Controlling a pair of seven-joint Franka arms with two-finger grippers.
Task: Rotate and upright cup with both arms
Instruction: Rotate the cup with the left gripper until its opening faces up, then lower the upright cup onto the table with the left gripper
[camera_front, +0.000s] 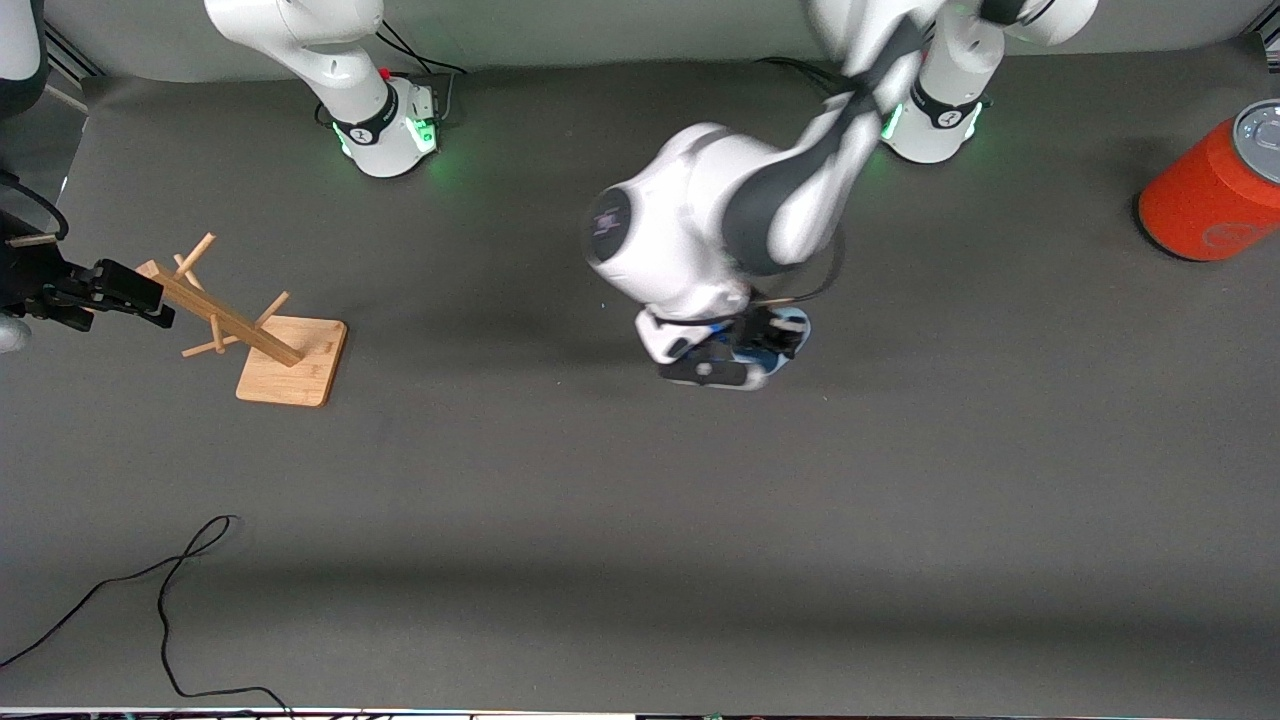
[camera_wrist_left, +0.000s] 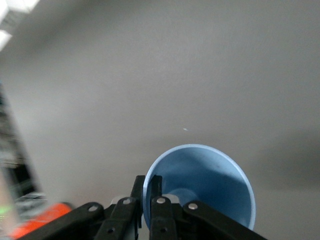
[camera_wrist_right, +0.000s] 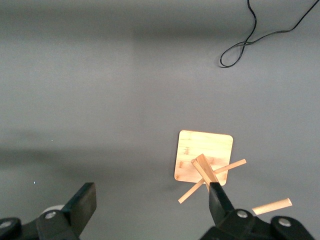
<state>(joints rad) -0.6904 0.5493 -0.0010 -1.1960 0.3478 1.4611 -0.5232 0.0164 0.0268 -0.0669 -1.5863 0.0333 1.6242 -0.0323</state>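
My left gripper is pinching the rim of the blue cup in the middle of the table, and my right gripper waits spread wide over the wooden rack, so I think the cup could slip if I turn it fast.

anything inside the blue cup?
Nothing visible inside the cup: bare blue wall. The left end effector is shut on its rim, one finger inside, hiding part of the bottom.
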